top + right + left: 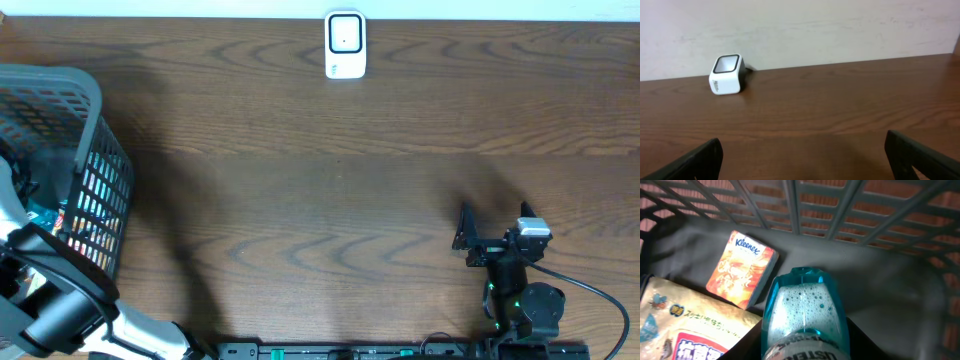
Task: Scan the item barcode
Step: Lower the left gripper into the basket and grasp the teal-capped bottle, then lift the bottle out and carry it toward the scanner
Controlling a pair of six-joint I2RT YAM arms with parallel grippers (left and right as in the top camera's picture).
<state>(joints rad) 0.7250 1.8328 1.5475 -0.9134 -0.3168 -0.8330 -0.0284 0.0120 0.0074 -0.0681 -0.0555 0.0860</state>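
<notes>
In the grey plastic basket (pixel 92 95) at the surface's left edge, the left jaws squeeze a clear blue bubbly bottle (pixel 802 307), while the right jaws gape wide, holding nothing.

Blue foamy mouthwash bottle (pixel 802 312) in basket (pixel 850 210); white scanner (pixel 345 45) at table (pixel 350 180) far edge.

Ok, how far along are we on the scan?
Done: only the reach into the basket and the grasp. In hand: left fingers look closed around the mouthwash bottle, not lifted out yet. Left: lift it out, carry it to the scanner, show the barcode. Right fingers are open, empty.
</notes>
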